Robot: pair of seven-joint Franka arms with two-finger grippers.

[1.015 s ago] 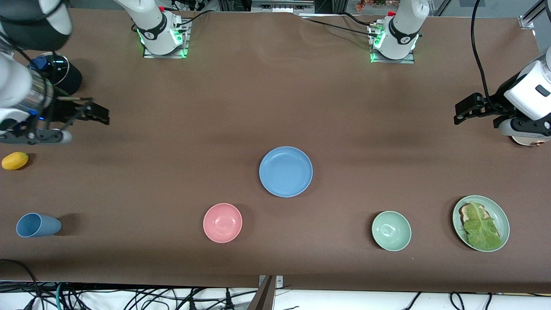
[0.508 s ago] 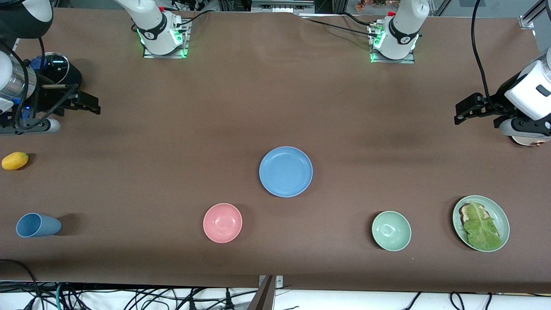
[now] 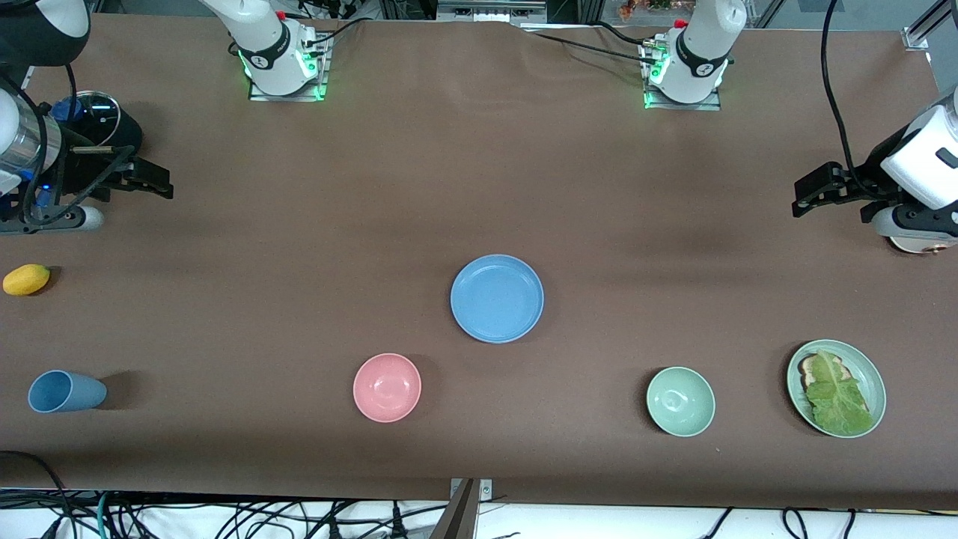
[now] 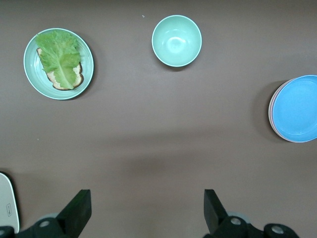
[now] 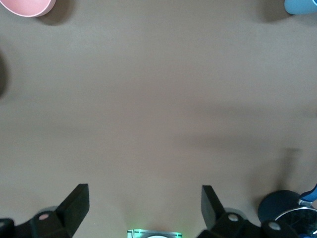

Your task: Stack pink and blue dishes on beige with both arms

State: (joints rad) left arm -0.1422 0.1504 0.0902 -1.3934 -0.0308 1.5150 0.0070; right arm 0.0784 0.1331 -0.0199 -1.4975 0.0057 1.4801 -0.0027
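Looking down from the front camera, the blue plate [image 3: 497, 298] lies mid-surface, covering whatever is beneath it. Nearer the camera sit the pink bowl [image 3: 387, 387], the green bowl [image 3: 680, 400] and the lettuce plate [image 3: 836, 388]; the blue cup [image 3: 64, 391] lies on its side at the right arm's end, with a yellow fruit [image 3: 26, 279] farther back. The right hand [image 3: 153, 180] hangs over that end of the surface and the left hand [image 3: 814, 189] over the other; both arms are cut off by the frame.

From the left wrist, the hand's fingers [image 4: 77, 210] stand wide apart and empty. A pale pink rim peeks from under the blue plate, itself cropped; any beige plate is hidden.

From the right wrist, fingers [image 5: 75, 203] are likewise spread, with the pink bowl and blue cup clipped at the edges.
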